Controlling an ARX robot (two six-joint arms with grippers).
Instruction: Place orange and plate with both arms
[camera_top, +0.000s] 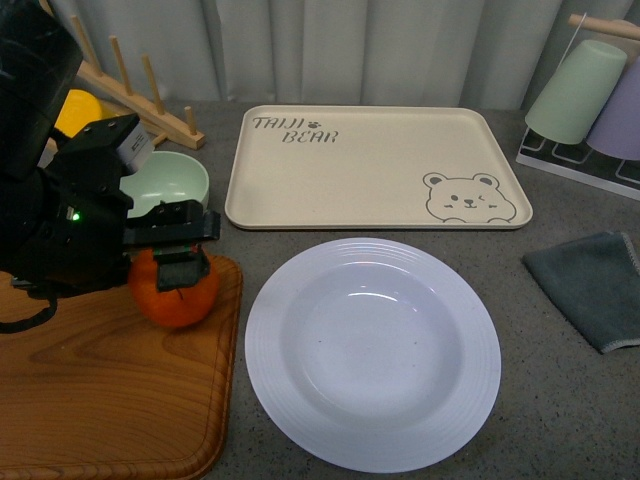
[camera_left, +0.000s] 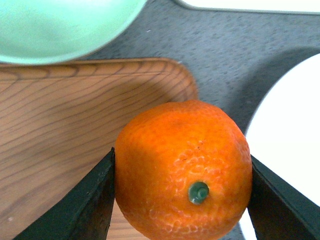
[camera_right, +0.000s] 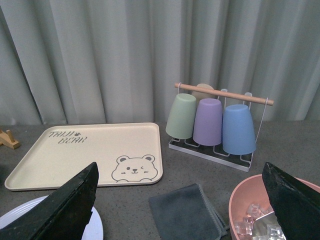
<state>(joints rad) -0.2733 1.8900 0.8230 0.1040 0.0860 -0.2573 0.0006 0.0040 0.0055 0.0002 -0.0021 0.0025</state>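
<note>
While the left tool (camera_top: 178, 262) clamps it, orange (camera_top: 175, 295): sits at the right edge of the wooden board (camera_top: 100, 400); I cannot tell whether it rests on the wood or is just clear of it.
Left tool: clenched on the orange, with one finger (camera_left: 92, 205) against each flank in the left wrist view and the green stem dot turned towards that camera.
Key relation: the plate (camera_top: 270, 340) lies at about 3 o'clock from the orange in the front view, just beside the board's edge, so judging by this the carry is a short sideways one.
Axis: the orange is round and has no long axis to line up; the plate is round too and lies flat, hollow up.
Nearer arm: the left arm is on the orange; the right arm is out of the front view.
Right tool (camera_right: 185, 200): released, fingers wide apart with nothing between them, held above the bench (camera_top: 560, 400).
Bear tray (camera_top: 350, 170): bare, at 12 o'clock from the plate, close to its rim.
Green bowl (camera_top: 175, 180): at 12 o'clock from the orange, near the left tool.
Grey cloth (camera_top: 590, 285): at 3 o'clock from the plate, well apart.
Cup rack (camera_top: 585, 100): at 2 o'clock, by the curtain.
Surface: speckled grey stone-like bench, level.
</note>
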